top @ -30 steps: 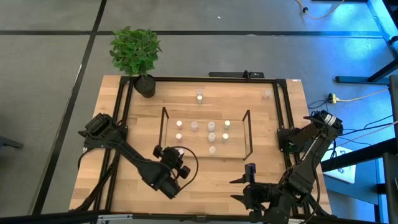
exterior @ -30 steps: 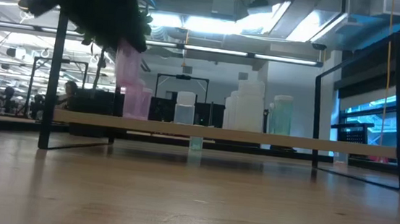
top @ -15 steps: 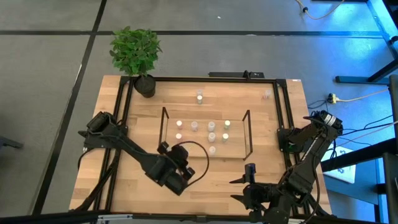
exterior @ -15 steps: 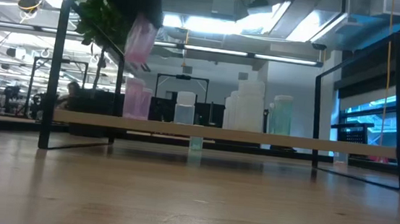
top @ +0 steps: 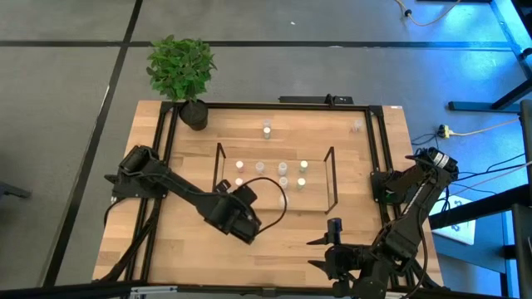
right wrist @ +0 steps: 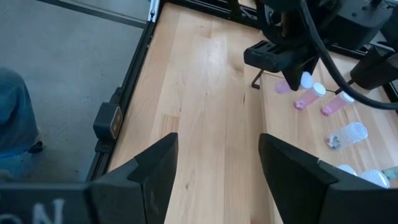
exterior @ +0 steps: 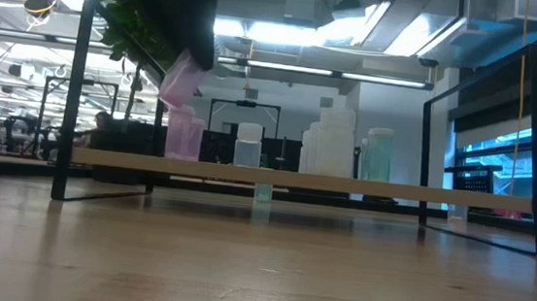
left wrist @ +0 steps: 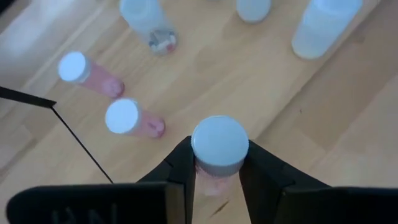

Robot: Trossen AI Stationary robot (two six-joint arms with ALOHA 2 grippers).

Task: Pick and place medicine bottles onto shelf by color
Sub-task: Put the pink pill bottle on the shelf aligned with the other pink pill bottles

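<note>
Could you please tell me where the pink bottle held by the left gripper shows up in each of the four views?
High view: hidden beneath the left gripper, by the shelf's left end.
Low view: pink bottle upper left, tilted, above the shelf board.
Left wrist view: bottom centre, white cap between the jaws.
Right wrist view: upper right, under the left gripper.
Shared landmark: the two pink bottles standing on the shelf.

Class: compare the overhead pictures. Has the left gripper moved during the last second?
Yes. The left gripper, shut on a pink bottle, has moved up and rightward, closer to the shelf.
</note>
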